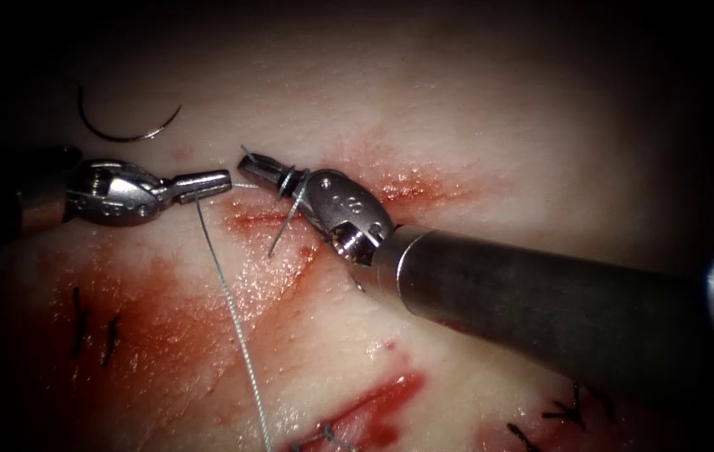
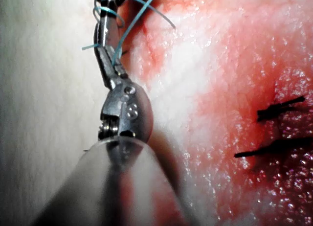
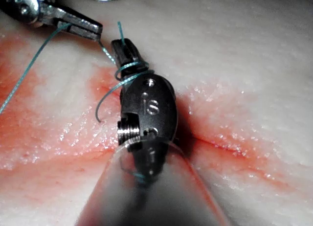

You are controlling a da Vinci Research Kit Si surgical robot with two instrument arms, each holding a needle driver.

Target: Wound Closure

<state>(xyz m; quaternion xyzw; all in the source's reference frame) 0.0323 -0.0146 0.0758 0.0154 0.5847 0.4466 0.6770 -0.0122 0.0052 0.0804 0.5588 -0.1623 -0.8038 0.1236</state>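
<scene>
The right arm's tool (image 1: 258,166) is reaching in from the near right over the tissue (image 1: 474,125), its jaws pressed together on a short end of the thread (image 1: 235,318), whose tip is poking out just past the jaw ends. Loops of thread are lying wound around those closed jaws, just behind the tips (the right wrist view shows the tool (image 3: 123,47) with two or so turns sitting against the wrist joint), and a loose tail is curling down from the loops toward the red fluid (image 1: 164,326) on the tissue.

Just beyond the right tool's tips, nearly tip to tip with them, the left arm's tool (image 1: 210,182) is lying across the tissue from the left, its jaws clamped on the thread. From that grip one short stretch is running straight over to the right tool's jaws, and a long strand is trailing away toward the near edge of the scene, passing to the left of the cut (image 1: 260,219) that is sitting mainly beneath the right tool. In the left wrist view the left tool (image 2: 113,72) is pinching the thread (image 2: 137,15), with the wrapped tip of the right tool just ahead of it.

Farther off, beyond the left tool, the needle (image 1: 126,125) is resting free on the tissue's surface, not in the tissue and held by neither tool, well apart from both. Dark stitches (image 1: 93,331) are showing nearer the viewer, to the left.
</scene>
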